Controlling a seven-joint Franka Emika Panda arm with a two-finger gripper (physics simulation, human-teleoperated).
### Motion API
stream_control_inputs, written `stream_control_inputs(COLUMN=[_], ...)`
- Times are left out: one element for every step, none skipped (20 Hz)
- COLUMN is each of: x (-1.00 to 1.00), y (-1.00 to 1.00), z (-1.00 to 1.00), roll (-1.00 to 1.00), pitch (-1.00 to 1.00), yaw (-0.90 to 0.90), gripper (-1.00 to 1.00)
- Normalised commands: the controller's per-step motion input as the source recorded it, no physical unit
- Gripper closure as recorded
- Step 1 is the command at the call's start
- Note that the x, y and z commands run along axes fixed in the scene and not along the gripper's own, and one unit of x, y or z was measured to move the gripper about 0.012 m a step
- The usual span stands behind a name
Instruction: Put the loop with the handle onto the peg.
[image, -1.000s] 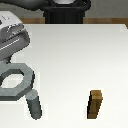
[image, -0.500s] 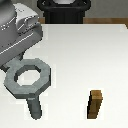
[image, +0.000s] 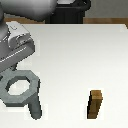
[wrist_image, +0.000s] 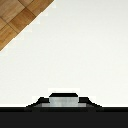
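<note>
A grey hexagonal loop with the handle (image: 20, 88) hangs at the exterior view's left above the white bench (image: 75, 60), its handle pinched in the robot's claw (image: 14, 65). A brown wooden block (image: 95, 104) stands upright well apart toward the exterior view's right. The wrist view shows a grey metal edge of the loop against the bench.

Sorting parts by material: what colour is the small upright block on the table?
Brown, wood-like; the block shows best in the exterior view.
</note>
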Motion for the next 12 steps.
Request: stream_control_inputs(x=[0.0,0.0,0.0,0.0,0.0,0.0,0.0,0.0,0.0,0.0,0.0,0.0], y=[1.0,1.0,1.0,1.0,1.0,0.0,0.0,0.0,0.0,1.0,0.0,0.0], z=[0.0,0.0,0.0,0.0,-0.14,0.0,0.0,-1.0,-1.0,-1.0,0.0,-1.0], roll=[0.0,0.0,0.0,0.0,0.0,0.0,0.0,0.0,0.0,0.0,0.0,0.0], pitch=[0.0,0.0,0.0,0.0,0.0,0.0,0.0,0.0,0.0,0.0,0.0,0.0], yaw=[0.0,0.0,0.0,0.0,0.0,0.0,0.0,0.0,0.0,0.0,0.0,0.0], gripper=[1.0,1.0,1.0,1.0,1.0,1.0,1.0,1.0,1.0,1.0,1.0,1.0])
